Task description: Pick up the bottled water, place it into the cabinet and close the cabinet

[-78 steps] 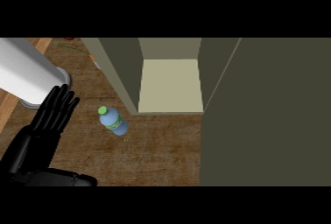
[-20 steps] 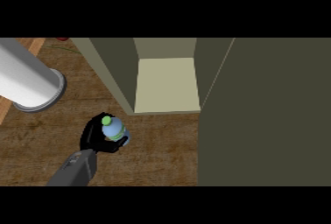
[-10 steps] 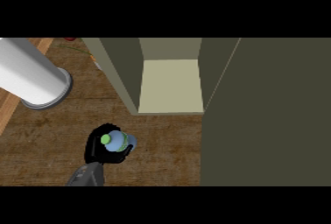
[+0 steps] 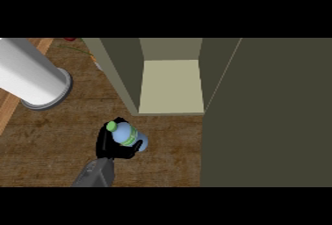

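The bottled water [image 4: 130,137] is light blue with a green cap and a green band. It sits in front of the cabinet's opening, a little left of it, with its cap pointing up-left. My left hand [image 4: 107,147] is curled round it from below and from the left; its grey forearm [image 4: 94,173] comes in from the lower edge. The cabinet [image 4: 117,66] stands open, showing a pale shelf floor [image 4: 172,85] just beyond the bottle. Its dark door panel [image 4: 266,110] fills the right side of the view. My right hand does not show.
A big white cylinder [image 4: 32,72] leans in from the upper left, its flanged end over the wooden counter [image 4: 52,132]. A small red thing [image 4: 69,39] lies at the far top left. The counter's light edge [image 4: 8,110] runs down the left side.
The left hand, open beside the bottle at first, has closed round it. Over the last second the hand and bottle shifted slightly right, toward the cabinet opening.
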Tool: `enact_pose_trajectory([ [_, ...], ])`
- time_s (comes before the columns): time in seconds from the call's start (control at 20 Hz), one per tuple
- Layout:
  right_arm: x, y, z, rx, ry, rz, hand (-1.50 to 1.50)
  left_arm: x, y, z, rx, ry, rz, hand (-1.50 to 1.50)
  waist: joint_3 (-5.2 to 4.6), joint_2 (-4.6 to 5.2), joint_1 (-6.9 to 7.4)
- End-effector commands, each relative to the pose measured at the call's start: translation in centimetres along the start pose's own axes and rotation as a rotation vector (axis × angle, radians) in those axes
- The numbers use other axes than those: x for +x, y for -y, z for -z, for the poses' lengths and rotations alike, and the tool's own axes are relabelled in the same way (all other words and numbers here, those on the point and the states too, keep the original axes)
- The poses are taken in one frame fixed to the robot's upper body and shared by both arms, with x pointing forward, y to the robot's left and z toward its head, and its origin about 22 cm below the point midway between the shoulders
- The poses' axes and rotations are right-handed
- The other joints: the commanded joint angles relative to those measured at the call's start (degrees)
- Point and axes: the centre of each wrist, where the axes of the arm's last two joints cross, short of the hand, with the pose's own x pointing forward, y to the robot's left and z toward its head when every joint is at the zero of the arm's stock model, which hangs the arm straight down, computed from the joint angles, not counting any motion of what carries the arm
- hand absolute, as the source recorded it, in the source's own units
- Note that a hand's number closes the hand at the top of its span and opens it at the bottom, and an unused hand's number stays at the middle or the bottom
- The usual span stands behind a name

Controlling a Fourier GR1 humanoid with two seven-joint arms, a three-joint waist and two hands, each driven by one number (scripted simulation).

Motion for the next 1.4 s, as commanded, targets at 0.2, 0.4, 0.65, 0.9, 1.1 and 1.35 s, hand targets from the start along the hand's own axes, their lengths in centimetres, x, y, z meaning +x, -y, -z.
enact_pose_trajectory([
  [0.2,2.1,1.1,0.2,-0.009,0.046,0.01,-1.5,3.5,6.3,4.0,-0.049,0.03,0.052,1.5,0.04,0.07,0.48],
  [0.4,1.9,-0.5,-0.6,-0.005,0.048,0.048,-1.5,5.2,10.3,5.0,-0.077,0.058,0.125,1.5,-0.01,-0.05,-0.65],
  [0.65,2.1,0.5,0.4,-0.03,0.06,0.023,-1.5,7.5,15.2,6.8,-0.085,0.056,0.163,1.5,-0.04,0.5,-0.47],
  [0.9,0.7,1.2,0.0,-0.029,0.063,0.016,-1.5,9.1,18.0,9.8,-0.057,0.067,0.295,1.5,-0.01,0.48,-0.9],
  [1.1,0.5,1.8,0.0,0.008,0.071,0.011,-1.5,9.5,19.5,11.6,0.008,0.027,0.339,1.5,-0.03,0.74,-2.06],
  [1.35,1.6,1.0,0.9,-0.013,0.085,0.003,-1.5,9.4,17.9,14.1,0.063,-0.004,0.35,1.5,-0.09,1.21,-2.5],
])
